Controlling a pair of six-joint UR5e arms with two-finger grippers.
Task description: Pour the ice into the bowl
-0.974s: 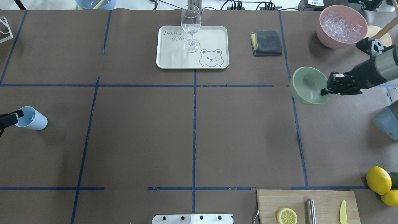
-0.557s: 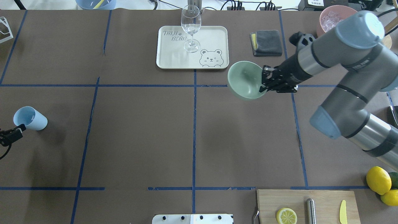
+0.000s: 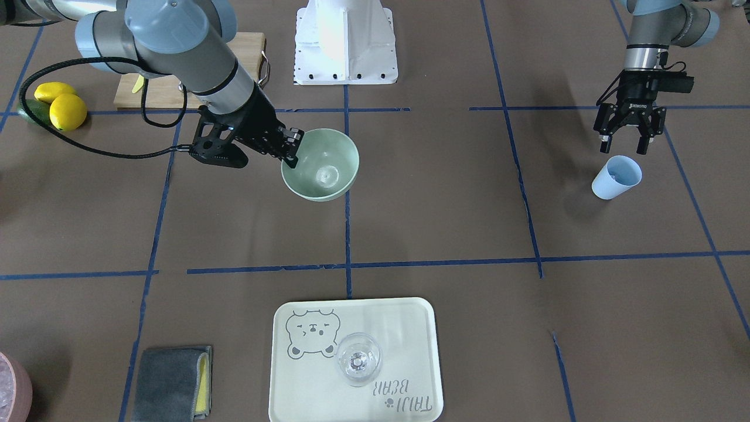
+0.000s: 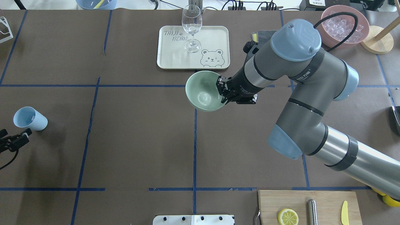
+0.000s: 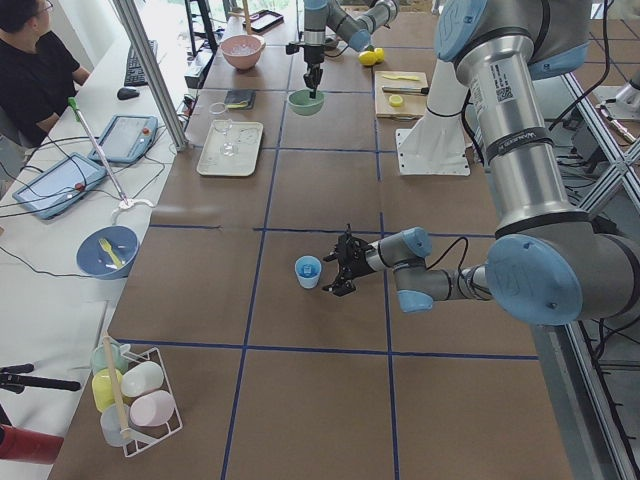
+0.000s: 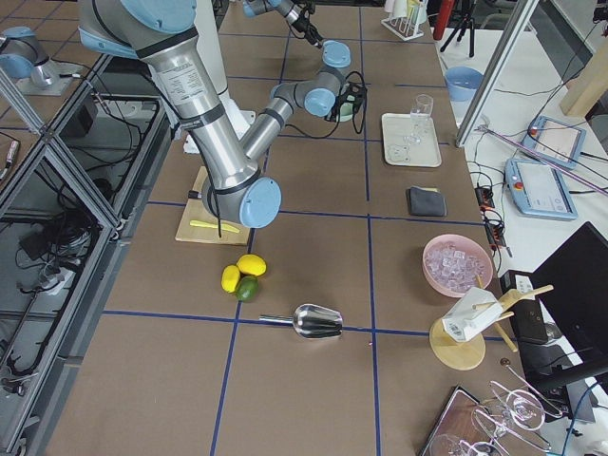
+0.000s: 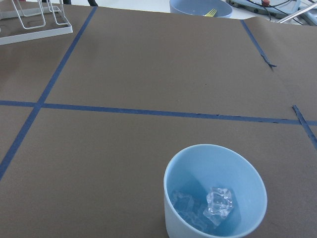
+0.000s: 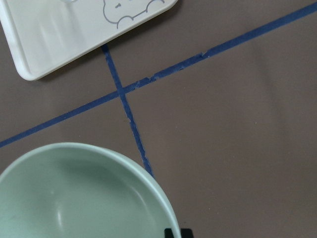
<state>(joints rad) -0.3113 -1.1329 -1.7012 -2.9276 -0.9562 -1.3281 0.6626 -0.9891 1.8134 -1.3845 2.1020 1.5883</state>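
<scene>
The pale mint-green bowl (image 4: 204, 91) is held by its rim in my shut right gripper (image 4: 223, 93), over the table's middle just in front of the tray; it also shows in the front-facing view (image 3: 320, 165) and the right wrist view (image 8: 74, 198). The bowl looks empty. The light blue cup (image 4: 29, 118) stands at the table's left side, and the left wrist view shows clear ice cubes (image 7: 219, 202) in its bottom. My left gripper (image 3: 622, 146) is open and empty, a short way from the cup (image 3: 616, 177) on the robot's side, not touching it.
A cream bear tray (image 4: 212, 37) with a wine glass (image 4: 191, 28) lies at the back centre. A grey cloth (image 3: 170, 384) and a pink container (image 4: 340, 43) of whitish cubes are back right. A cutting board (image 4: 325, 200) with a lemon half and lemons (image 3: 61, 105) lie front right.
My right arm has carried the bowl from the table's right side to the middle. My left gripper has moved down to beside the cup.
</scene>
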